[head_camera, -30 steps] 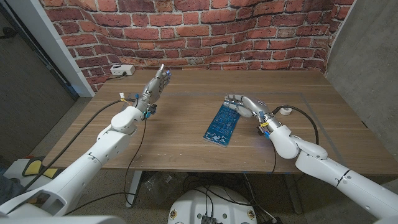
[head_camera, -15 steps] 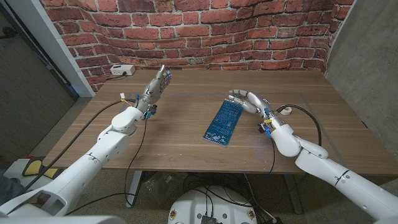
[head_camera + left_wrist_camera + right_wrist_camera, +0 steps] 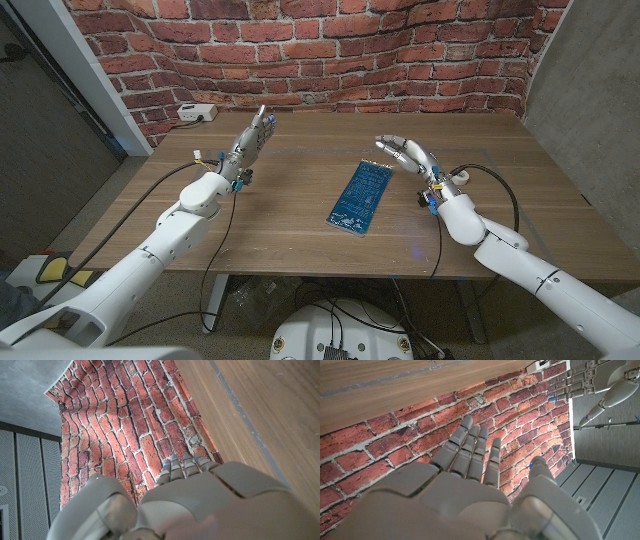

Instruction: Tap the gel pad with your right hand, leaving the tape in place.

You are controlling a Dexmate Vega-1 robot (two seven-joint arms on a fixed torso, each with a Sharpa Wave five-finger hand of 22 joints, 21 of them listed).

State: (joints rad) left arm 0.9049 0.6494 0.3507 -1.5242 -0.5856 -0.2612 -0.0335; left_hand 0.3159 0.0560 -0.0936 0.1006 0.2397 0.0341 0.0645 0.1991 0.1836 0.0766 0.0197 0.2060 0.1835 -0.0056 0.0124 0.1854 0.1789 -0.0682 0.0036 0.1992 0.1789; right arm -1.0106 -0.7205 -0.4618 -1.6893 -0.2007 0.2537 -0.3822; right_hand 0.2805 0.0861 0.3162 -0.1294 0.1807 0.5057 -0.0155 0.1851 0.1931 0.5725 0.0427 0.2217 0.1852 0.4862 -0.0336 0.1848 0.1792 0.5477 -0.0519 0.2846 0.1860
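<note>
Clearly the wooden table [image 3: 300, 215] carries the blue gel pad [image 3: 358, 197] at its middle, with the right hand [image 3: 408, 156] raised just beside its far end, fingers part open and empty. A careless descent could drag the pad, or the small tape roll [image 3: 458, 180] nearby; the left hand [image 3: 250, 142] stands open, well apart.

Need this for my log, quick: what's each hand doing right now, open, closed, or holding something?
Left hand: open, fingers extended, holding nothing, raised over the table.
Right hand: part open, holding nothing, raised beside the blue gel pad.
</note>
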